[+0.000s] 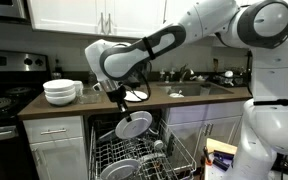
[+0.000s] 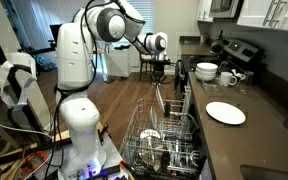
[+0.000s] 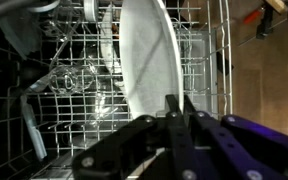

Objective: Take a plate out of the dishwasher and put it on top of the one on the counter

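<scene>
My gripper (image 3: 180, 104) is clamped on the rim of a round white ceramic plate (image 1: 134, 125), tilted just above the grey wire dishwasher rack (image 1: 112, 156); a second white plate (image 2: 225, 112) lies on the brown counter (image 2: 236, 138) beside that rack

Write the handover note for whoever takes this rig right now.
The gripper is shut on the held plate, pinching its rim just above the dishwasher rack.
The counter plate lies flat on the counter with nothing on it.
Done: plate gripped and apparently clear of the rack.
Left: carry it over, set it on the counter plate, release.
</scene>
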Available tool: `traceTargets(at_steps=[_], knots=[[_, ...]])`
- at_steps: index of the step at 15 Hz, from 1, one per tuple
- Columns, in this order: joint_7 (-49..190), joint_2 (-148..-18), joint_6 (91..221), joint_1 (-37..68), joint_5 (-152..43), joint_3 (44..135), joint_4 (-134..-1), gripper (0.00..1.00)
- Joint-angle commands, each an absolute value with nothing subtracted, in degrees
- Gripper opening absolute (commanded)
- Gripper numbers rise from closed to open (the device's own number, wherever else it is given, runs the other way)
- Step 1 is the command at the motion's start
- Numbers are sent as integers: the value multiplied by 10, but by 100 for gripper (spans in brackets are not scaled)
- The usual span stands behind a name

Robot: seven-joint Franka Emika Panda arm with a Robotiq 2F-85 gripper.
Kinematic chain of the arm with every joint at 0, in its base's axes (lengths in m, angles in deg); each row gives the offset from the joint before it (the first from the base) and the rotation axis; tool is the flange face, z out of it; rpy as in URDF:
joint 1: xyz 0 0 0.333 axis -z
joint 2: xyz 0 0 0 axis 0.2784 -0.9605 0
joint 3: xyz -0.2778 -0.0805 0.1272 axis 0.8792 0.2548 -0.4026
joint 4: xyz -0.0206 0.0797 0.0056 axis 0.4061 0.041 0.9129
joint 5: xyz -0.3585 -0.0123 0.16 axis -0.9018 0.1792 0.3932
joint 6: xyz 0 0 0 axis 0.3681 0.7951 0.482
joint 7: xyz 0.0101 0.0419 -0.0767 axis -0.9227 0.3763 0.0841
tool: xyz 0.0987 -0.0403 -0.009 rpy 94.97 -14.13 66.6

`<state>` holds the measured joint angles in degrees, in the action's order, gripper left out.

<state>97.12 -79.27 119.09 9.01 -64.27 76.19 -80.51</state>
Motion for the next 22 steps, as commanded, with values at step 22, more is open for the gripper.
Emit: traceTargets(at_steps=[22], knots=[[666, -605, 1351, 58, -1025, 771, -1059, 5]])
